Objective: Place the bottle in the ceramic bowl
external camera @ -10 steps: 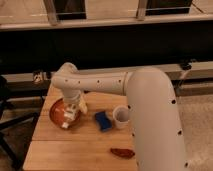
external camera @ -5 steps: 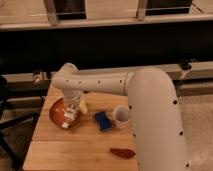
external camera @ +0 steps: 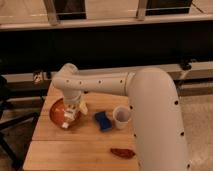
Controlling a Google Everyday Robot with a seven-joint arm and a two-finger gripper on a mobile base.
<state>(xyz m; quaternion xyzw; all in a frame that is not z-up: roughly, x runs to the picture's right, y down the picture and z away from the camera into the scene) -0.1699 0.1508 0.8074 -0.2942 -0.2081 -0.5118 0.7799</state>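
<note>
The ceramic bowl [external camera: 56, 111] is wide, shallow and orange-red, and it sits at the left of the wooden table. My gripper [external camera: 74, 110] hangs over the bowl's right half, at the end of the white arm that reaches in from the right. A slim pale bottle [external camera: 66, 121] with a white end shows just below the gripper, slanting down over the bowl's front edge. I cannot tell whether the gripper holds it or whether it rests in the bowl.
A white round cup [external camera: 121, 116] stands right of the bowl, with a blue object [external camera: 103, 120] between them. A dark red object [external camera: 122, 152] lies near the table's front edge. A small black-and-white object [external camera: 38, 76] sits on the ledge at the back left.
</note>
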